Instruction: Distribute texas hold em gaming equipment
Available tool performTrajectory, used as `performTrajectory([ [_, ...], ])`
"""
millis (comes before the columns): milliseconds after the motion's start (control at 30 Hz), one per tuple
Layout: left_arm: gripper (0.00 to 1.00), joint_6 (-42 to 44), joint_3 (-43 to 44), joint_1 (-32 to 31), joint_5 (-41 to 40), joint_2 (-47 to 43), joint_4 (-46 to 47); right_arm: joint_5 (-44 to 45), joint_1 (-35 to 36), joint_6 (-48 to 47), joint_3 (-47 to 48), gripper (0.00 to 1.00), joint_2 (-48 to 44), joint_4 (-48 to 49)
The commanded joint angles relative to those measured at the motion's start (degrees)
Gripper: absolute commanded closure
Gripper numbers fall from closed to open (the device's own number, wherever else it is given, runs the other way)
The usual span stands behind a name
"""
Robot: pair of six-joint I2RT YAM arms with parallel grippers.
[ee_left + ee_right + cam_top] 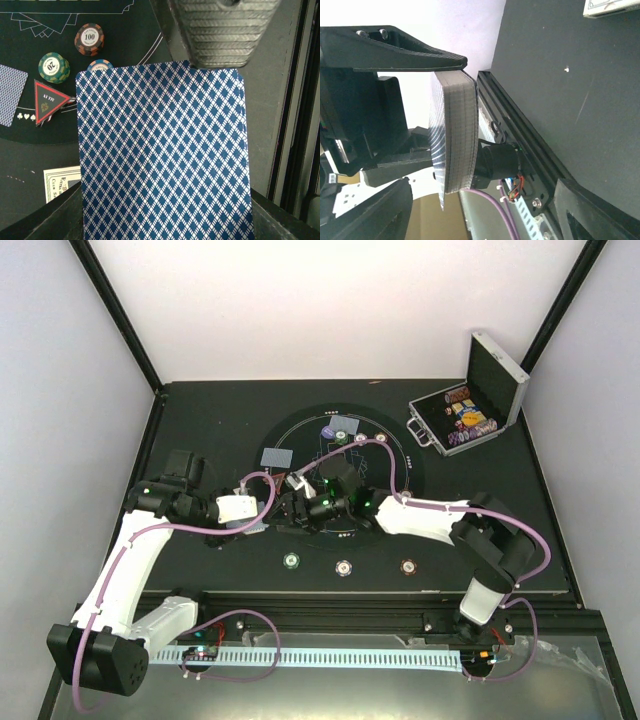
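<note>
Top view, left gripper [252,512]: clamped on the held cards [236,507], low over the near-left side of the mat [400,475].
Top view, right gripper [292,510]: nose to nose with the left one, just beside the held cards; too small here to tell its opening.
Top view, laid out: loose cards [277,456] face down on the mat; three chips [343,567] in a row on the bench [500,530] near the arms; more in the open case [497,370], far right.
Left wrist view, held cards: blue diamond backs filling the middle, running down between the black fingers at the bottom corners.
Left wrist view, ribbed pad [220,35]: grey, over the cards' top edge; probably the right gripper's.
Left wrist view, beyond: brown chip [90,39], green chip [54,67] and red triangle marker [50,100], on the mat.
Right wrist view, right gripper: fingers apart at the bottom corners, nothing between them.
Right wrist view, cards: thick blue-patterned deck seen edge-on; many cards.
Handling: light, thin, bendy, slick card on card; best pinched at the free short edge of the top card; a hard squeeze likely to bow it or drag two.
</note>
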Motion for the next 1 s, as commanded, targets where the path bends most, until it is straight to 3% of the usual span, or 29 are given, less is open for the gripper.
performTrajectory([
  [0,0.98,1.0,1.0,0.0,0.5,-0.4,-0.1,-0.2,0.9,-0.1,0.6,0.18,-0.1,1.6],
  [700,0.98,1.1,2.3,0.0,3.5,-0.2,-0.7,-1.2,4.3,2.4,12.7,0.24,13.5,2.2],
  [967,0.99,1.2,3.4,0.0,2.1,0.1,-2.0,-0.6,0.5,1.4,5.8,0.34,12.7,2.6],
])
